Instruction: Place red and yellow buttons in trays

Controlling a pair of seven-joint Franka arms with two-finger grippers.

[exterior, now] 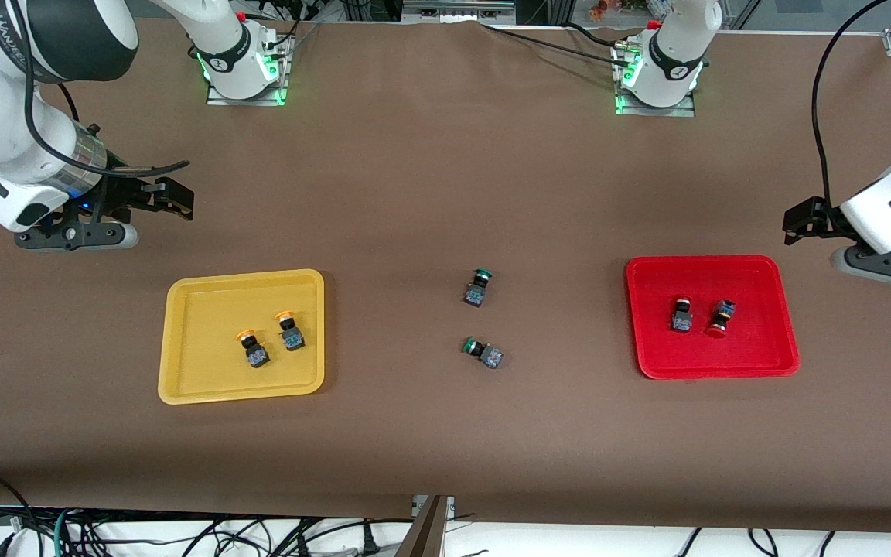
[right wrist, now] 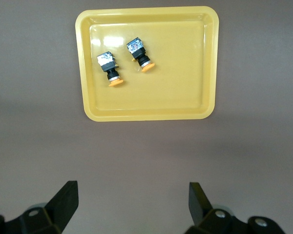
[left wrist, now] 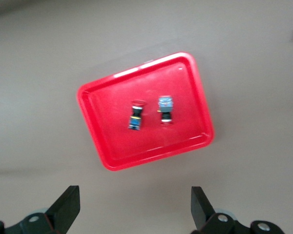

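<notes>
The yellow tray (exterior: 241, 336) lies flat on the brown bench (exterior: 414, 178) toward the right arm's end. Two yellow buttons lie on their sides in it, just beside each other and not touching. One yellow button (exterior: 253, 348) is slightly nearer the front camera; the other yellow button (exterior: 289, 329) is a little farther from it. One sits near the middle of the tray floor, the other close to the side rim toward the green buttons.

The red tray (exterior: 711, 317) lies toward the left arm's end of the bench, well apart from the yellow tray. It holds two red buttons side by side, close together. One red button (exterior: 681, 314) has its cap pointing away from the front camera; the second red button (exterior: 719, 318) has its cap pointing toward it.

Between the two trays, on the bare bench, lie two green buttons. One green button (exterior: 478, 286) is farther from the front camera and the other green button (exterior: 483, 352) is nearer to it.

The right gripper (exterior: 171, 197) hangs in the air over bare bench beside the yellow tray, on the side toward the robot bases. Its fingers (right wrist: 63, 204) are spread wide and hold nothing.

The left gripper (exterior: 801, 220) hangs over bare bench beside the red tray, toward the robot bases and the bench end. Its fingers (left wrist: 66, 209) are also wide apart with nothing between them.
</notes>
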